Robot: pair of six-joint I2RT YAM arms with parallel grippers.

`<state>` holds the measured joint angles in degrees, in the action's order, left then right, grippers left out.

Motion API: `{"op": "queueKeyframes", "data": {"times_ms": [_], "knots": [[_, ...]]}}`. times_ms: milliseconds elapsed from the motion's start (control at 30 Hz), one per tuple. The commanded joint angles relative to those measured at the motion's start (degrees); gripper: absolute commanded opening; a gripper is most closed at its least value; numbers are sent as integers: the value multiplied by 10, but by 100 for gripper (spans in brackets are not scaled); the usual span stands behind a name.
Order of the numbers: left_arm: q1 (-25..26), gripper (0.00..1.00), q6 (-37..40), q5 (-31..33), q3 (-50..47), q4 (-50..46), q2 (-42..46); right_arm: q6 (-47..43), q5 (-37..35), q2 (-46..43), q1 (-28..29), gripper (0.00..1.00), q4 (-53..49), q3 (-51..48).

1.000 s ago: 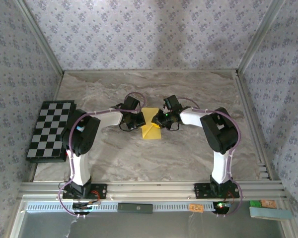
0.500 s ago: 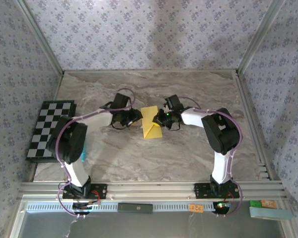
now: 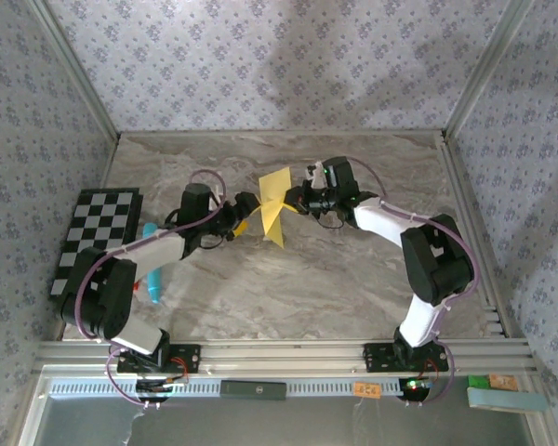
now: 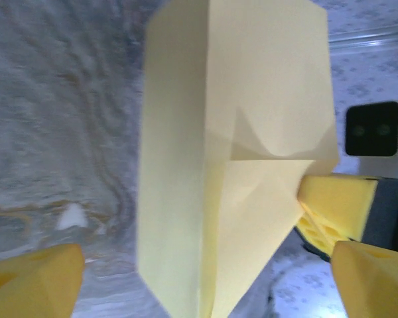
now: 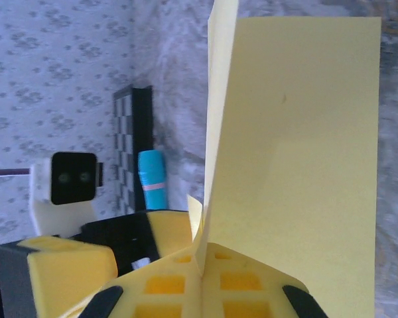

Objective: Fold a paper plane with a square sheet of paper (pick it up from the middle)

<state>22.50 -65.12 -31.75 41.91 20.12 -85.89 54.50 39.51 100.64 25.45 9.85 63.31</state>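
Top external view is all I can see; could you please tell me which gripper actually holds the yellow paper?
Observer: In the right wrist view, the right gripper is shut on an edge of the paper.
Operator: And the left one, please?
Observer: In the left wrist view, the left gripper is open, its fingers standing wide of the paper on either side.
Operator: Is the sheet flat?
Observer: No. The left wrist view shows it folded along a long crease, with triangular flaps creased beside it.
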Motion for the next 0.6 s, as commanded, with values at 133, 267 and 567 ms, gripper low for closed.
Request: {"op": "queueKeyframes", "data": {"times_ms": [133, 267, 567], "knots": [[16, 97, -49, -60, 11, 148, -18, 73, 62, -19, -8, 3, 97, 16], [17, 95, -46, -62, 15, 154, -20, 108, 79, -17, -13, 3, 137, 11], [19, 71, -50, -79, 31, 164, -23, 132, 91, -11, -18, 4, 161, 4]]}}
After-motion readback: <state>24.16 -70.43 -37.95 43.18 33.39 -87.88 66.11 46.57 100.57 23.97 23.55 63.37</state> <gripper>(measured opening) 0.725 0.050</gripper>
